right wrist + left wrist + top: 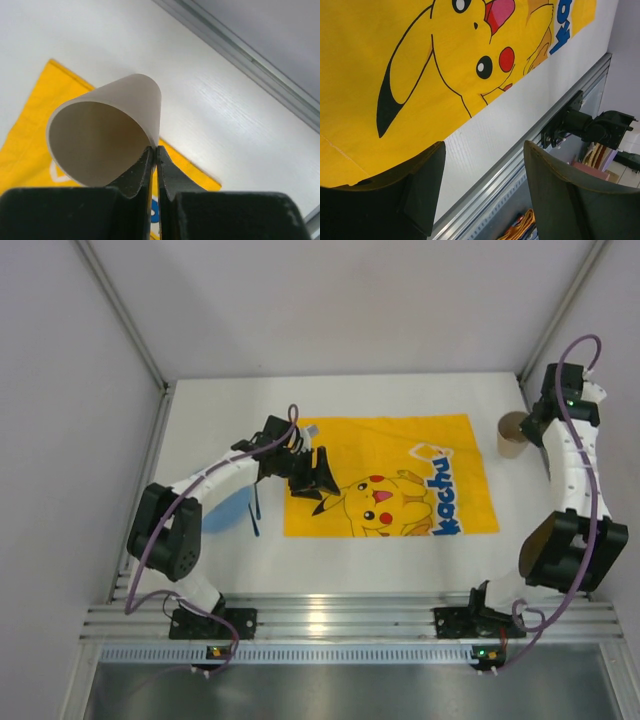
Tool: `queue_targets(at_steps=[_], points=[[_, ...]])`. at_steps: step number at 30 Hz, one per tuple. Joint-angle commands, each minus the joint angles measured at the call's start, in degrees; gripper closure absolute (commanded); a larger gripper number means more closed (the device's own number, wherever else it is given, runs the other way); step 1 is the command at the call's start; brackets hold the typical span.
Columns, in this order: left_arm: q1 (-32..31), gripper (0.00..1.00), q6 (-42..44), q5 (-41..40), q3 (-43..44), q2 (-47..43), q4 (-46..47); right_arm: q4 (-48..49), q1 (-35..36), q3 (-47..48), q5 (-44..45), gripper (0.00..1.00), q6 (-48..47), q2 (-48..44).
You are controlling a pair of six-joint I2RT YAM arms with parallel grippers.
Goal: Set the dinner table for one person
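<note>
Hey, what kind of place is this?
Probably a robotics lab test cell, not a home: left arm and right arm bolted to an aluminium rail, plain grey panels walling the white dinner table.

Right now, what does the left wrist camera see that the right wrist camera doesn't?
Only the left wrist view shows Pikachu's face, the open left gripper and a black arm base at the table's edge. Only the right wrist view shows the paper cup, its rim pinched in the right gripper. Both show the yellow mat on the white table.
</note>
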Motion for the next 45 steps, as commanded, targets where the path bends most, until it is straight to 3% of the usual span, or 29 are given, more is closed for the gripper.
queue_targets(at_steps=[1,7,11,12,13,14,23,27,34,45], points=[[-0.11,0.31,1.23,-0.93,-0.67,-3.72,2.74,2.08,2.13,-2.70,-9.81,1.00,1.50,-4.94],[-0.19,0.29,1.14,-5.32,-3.13,-7.58,2.21,9.21,6.16,-4.47,-19.33,1.00,3.26,-4.07],[-0.11,0.23,1.32,-7.88,-5.06,-10.75,1.16,13.07,9.69,-1.49,-18.91,1.00,3.17,0.92],[-0.19,0.21,1.41,-8.23,-5.59,-11.97,0.89,13.26,10.74,0.60,-18.82,1.00,3.17,2.07],[-0.19,0.08,1.58,-8.58,-5.85,-12.42,0.02,13.26,11.18,1.76,-18.39,1.00,3.17,3.30],[-0.19,0.07,1.67,-9.19,-6.29,-13.64,-0.43,13.00,11.62,4.20,-17.77,1.00,3.09,5.67],[-0.19,0.06,1.06,-13.59,-9.37,-20.76,-4.64,4.83,13.47,15.47,-7.85,1.00,2.91,18.16],[-0.11,0.06,0.97,-15.26,-9.90,-22.26,-6.14,3.24,13.56,15.74,-5.55,1.00,2.73,21.50],[-0.11,0.06,0.88,-16.23,-9.11,-22.44,-7.90,4.82,13.56,16.35,-2.66,1.00,1.95,25.81],[-0.19,0.06,0.53,-16.32,-6.91,-19.81,-8.69,-0.18,13.38,27.16,8.50,1.00,0.71,31.97]])
